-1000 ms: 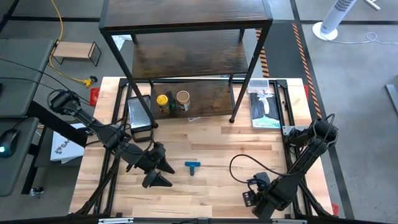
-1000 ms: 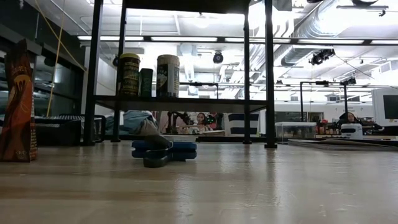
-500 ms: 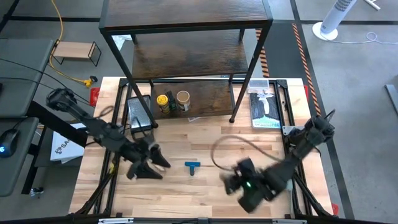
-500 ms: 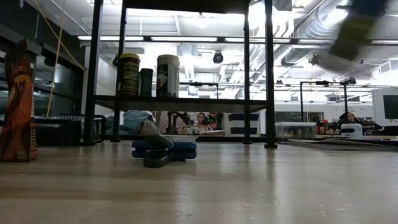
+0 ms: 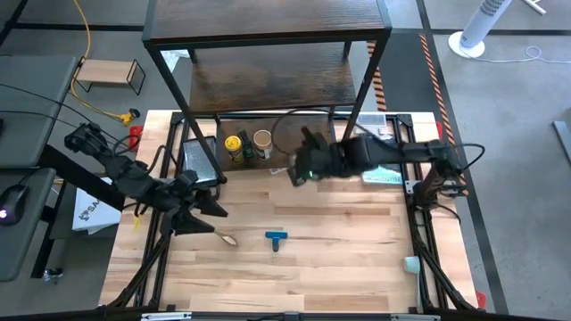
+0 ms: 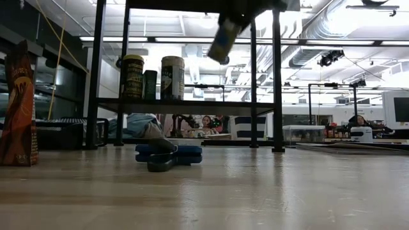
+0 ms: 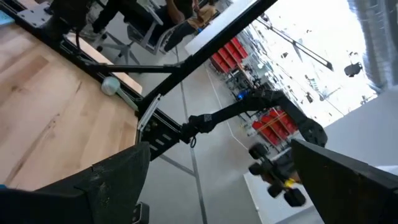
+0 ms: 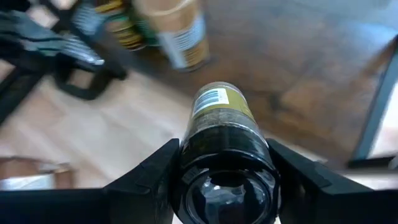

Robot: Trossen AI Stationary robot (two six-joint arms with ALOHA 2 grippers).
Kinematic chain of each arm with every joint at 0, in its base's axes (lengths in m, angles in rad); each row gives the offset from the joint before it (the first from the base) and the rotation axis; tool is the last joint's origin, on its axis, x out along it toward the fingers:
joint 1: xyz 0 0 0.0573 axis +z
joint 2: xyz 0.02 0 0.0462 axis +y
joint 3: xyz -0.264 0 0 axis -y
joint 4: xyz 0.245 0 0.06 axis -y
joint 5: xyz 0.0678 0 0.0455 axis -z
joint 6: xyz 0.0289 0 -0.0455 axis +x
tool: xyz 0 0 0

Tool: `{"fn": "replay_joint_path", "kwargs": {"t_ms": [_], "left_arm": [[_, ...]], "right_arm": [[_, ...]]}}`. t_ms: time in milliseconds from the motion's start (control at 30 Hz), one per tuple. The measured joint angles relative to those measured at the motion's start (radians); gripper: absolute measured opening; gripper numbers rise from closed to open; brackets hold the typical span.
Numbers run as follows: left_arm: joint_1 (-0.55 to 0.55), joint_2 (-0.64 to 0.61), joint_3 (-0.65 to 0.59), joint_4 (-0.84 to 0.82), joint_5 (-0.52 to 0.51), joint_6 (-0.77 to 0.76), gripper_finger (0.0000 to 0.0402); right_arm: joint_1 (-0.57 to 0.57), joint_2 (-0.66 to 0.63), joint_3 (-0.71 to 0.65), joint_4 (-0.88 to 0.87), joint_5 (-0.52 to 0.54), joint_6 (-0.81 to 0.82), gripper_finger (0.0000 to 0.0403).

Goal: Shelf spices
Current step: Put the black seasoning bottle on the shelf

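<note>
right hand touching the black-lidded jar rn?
Touching. Right wrist view: the right hand has both fingers pressed against the black-lidded jar, with no gap on either side.

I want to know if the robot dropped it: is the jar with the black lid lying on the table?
No, the right gripper holds the black-lidded jar between its fingers, up off the wooden table.

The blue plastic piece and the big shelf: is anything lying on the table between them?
Yes. In the high view a small flat whitish piece lies between the blue piece and the shelf.
</note>
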State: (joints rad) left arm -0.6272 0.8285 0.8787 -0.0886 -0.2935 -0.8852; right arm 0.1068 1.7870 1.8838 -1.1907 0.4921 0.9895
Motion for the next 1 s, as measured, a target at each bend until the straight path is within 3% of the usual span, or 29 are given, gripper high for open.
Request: {"fn": "replay_joint_path", "kwargs": {"t_ms": [300, 800, 1000], "left_arm": [[-0.036, 0.002, 0.000, -0.007, -0.035, -0.002, 0.0385], [-0.038, 0.011, 0.000, -0.013, -0.071, -0.021, 0.0385], [-0.038, 0.011, 0.000, -0.013, -0.071, -0.027, 0.0385]], "right_arm": [[-0.199, 0.022, -0.001, -0.024, -0.159, -0.145, 0.0188], [-0.247, 0.136, -0.002, 0.033, -0.174, -0.185, 0.0189], [-0.257, 0.136, -0.002, 0.102, -0.151, -0.213, 0.0269]]}}
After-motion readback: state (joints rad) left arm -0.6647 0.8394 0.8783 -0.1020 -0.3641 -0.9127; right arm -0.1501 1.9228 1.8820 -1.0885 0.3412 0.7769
